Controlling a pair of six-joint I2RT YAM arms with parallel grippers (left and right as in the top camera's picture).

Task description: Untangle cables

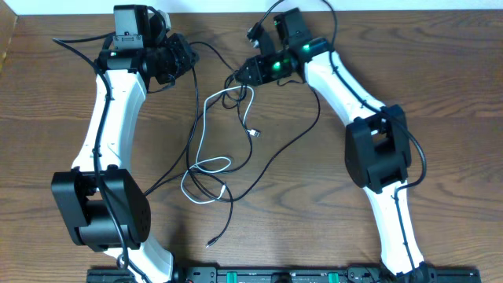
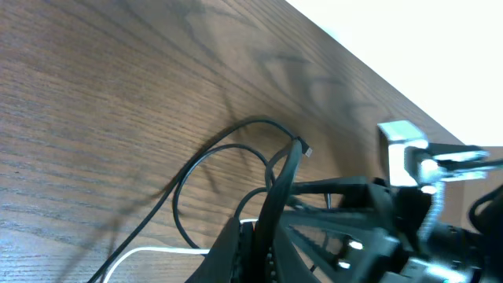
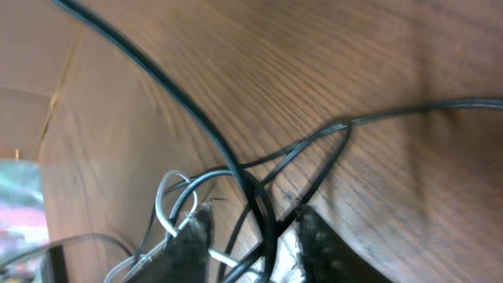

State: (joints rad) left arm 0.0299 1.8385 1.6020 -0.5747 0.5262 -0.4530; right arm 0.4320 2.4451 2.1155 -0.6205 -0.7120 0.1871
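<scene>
Table of brown wood carries everything. The cables lie loose across its middle, between the two arms: black cables in long arcs, crossed by one white cable in loops. Your right gripper stands partly open, with a finger on either side of a black strand and no pinch on it. The right wrist view shows you that gap. Your left gripper is shut, and a black cable meets its tip; you cannot tell whether it is pinched.
</scene>
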